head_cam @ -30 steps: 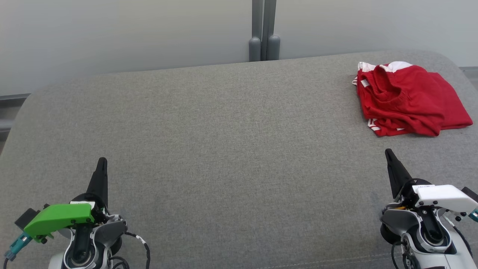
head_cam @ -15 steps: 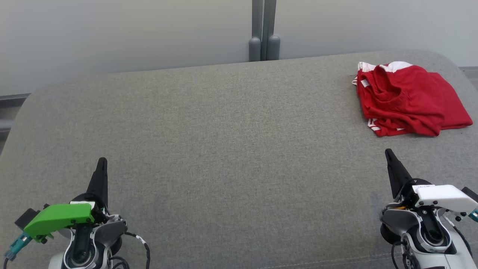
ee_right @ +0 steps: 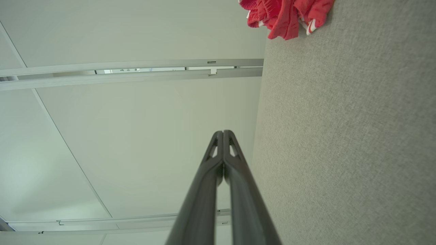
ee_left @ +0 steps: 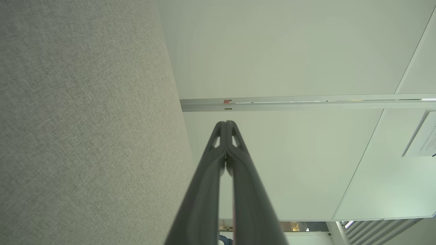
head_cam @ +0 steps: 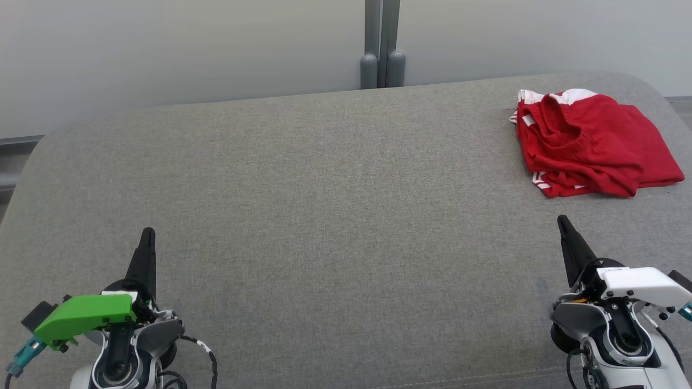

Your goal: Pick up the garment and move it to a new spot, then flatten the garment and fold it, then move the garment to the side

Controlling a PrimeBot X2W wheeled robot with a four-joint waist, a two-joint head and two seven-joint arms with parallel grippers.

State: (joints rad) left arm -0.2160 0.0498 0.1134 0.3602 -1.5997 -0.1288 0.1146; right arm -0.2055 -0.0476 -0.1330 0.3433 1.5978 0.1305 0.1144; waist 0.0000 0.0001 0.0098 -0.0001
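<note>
Garment [head_cam: 592,146] is a red top with white trim, lying bunched and roughly folded on the grey bench [head_cam: 324,216], up past the right claw [head_cam: 562,220] and a bit off to its outer side, near the far right corner. In the head view the right claw sits low at the near edge, apart from the cloth, fingers pressed together with nothing in them. Left claw [head_cam: 147,232] is on the other side, well apart from the garment, also closed and empty

Left wrist view: left claw [ee_left: 226,123] has both fingers meeting at the tips, pointing over the bench [ee_left: 85,119] edge toward a pale wall panel [ee_left: 289,51], no cloth anywhere near it

Right wrist view: right claw [ee_right: 223,132] is pinched together too, and the garment [ee_right: 286,15] peeks in far ahead of the tips, off to one side

My read on progress: could be a fresh start with everything left to do, or the very end with the garment already folded and parked aside. Since it sits off at the corner in a loose fold with both claws resting, I lean toward finished, but I can't say for sure
</note>
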